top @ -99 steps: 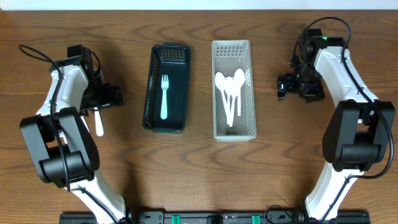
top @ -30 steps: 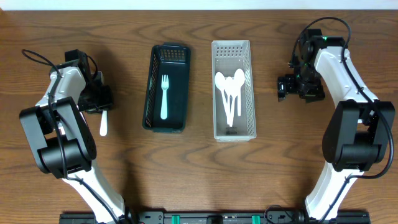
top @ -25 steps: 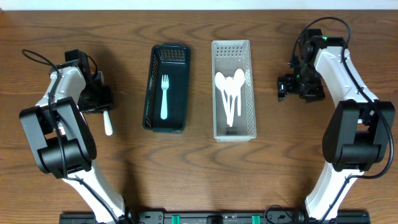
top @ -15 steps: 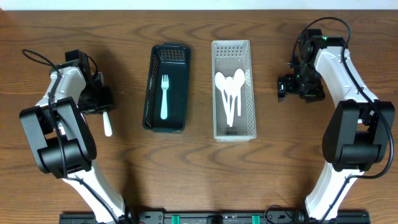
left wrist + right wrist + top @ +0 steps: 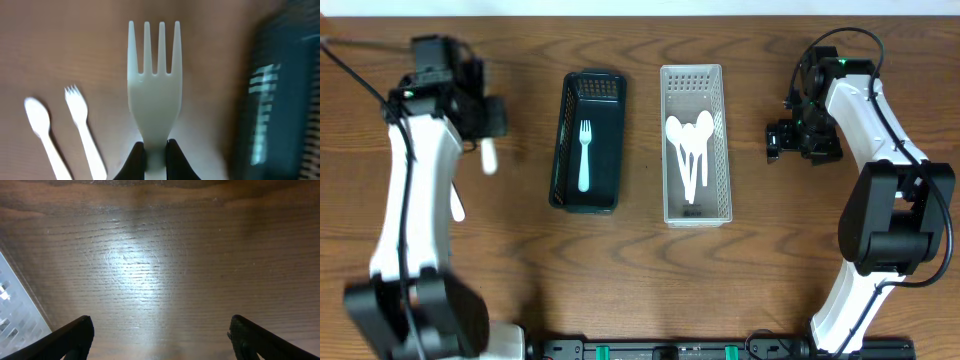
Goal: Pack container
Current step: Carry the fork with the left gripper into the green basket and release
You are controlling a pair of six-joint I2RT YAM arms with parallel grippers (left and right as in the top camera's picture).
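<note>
Left pincer (image 5: 155, 150) pinches 1 fork (image 5: 154, 85); 1 spoon (image 5: 37, 115), 1 loose fork (image 5: 76, 107) beneath.

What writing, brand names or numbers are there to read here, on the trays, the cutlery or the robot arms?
None: no text can be read in any view.
The dark tray, the clear tray, the white fork held in the left pincer and the wooden table show no lettering.
Any marking on the robot arms is too small to read.
</note>
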